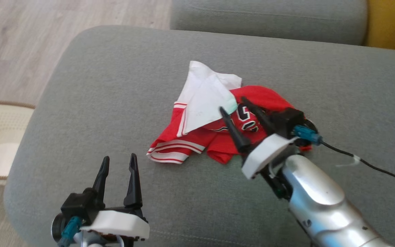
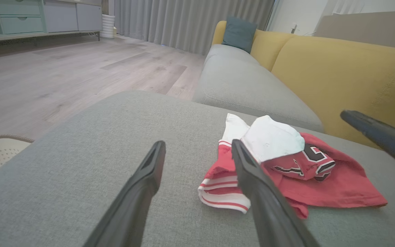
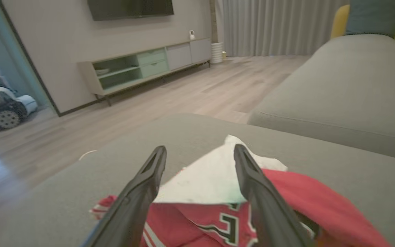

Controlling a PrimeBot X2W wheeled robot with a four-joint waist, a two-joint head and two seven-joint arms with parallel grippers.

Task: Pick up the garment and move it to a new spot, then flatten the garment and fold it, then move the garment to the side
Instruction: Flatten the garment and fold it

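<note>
The garment [image 1: 197, 103] lies crumpled at the centre of the head view, on the grey cushion [image 1: 115, 85].

- Main fabric: red.
- A white panel is folded up over the upper part of the heap and forms a pointed peak.
- The lower-left edge carries bands of white-and-red striping.
- Black characters outlined in white show on a red fold near the middle. They are partly covered and cannot be read.

The right gripper [image 1: 232, 104] stands over the right-centre of the garment, fingers spread wide, with nothing clamped between them. The left gripper [image 1: 119, 158] sits at the lower left of the frame, over bare cushion. Its fingers are spread wide and empty.
</note>
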